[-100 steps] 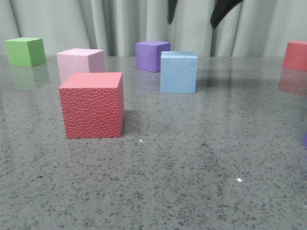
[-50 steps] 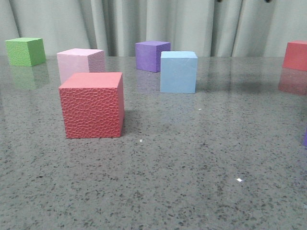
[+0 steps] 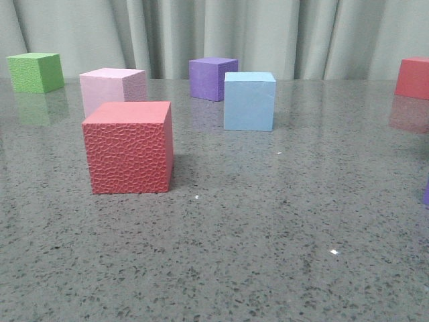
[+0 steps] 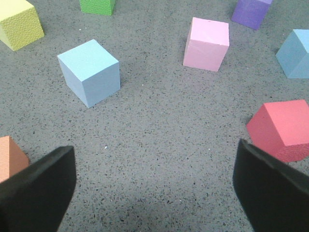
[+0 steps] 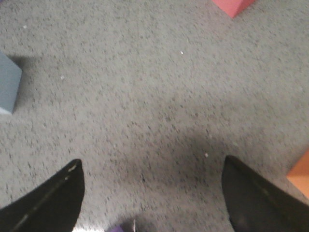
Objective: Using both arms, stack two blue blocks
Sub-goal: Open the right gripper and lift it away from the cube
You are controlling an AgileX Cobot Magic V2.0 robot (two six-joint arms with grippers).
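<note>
Front view showed no arm at all, just the speckled grey stone-look table [image 3: 268, 221] w/ cubes on it. One pale sky-blue smooth cube [image 3: 249, 100] stood upright mid-table, just right of and a bit nearer than a dark purple cube [image 3: 212, 78]. A pale pink cube [image 3: 112, 90] sat to its left, w/ a big red dimpled cube [image 3: 129, 147] right in front of the pink one. A green textured cube [image 3: 35, 72] was far left, another red cube [image 3: 413, 77] at the far right edge.

Left wrist view: the left gripper [image 4: 154, 181] hung above bare tabletop, its two black fingers [image 4: 38, 186] spread wide, nothing between them. A second pale sky-blue smooth cube [image 4: 90, 72] lay on the table ahead of the gripper, nearer the one finger's side, well apart from both fingers. The first blue cube showed only partly at that frame's edge.

Right wrist view, somewhat blurred: the right gripper [image 5: 152, 193] also stood wide open and empty over bare table. A blue-grey cube corner [image 5: 8, 89] sat at the frame edge, well clear of the fingers; prob. the first blue cube, but can't tell for sure.
</note>
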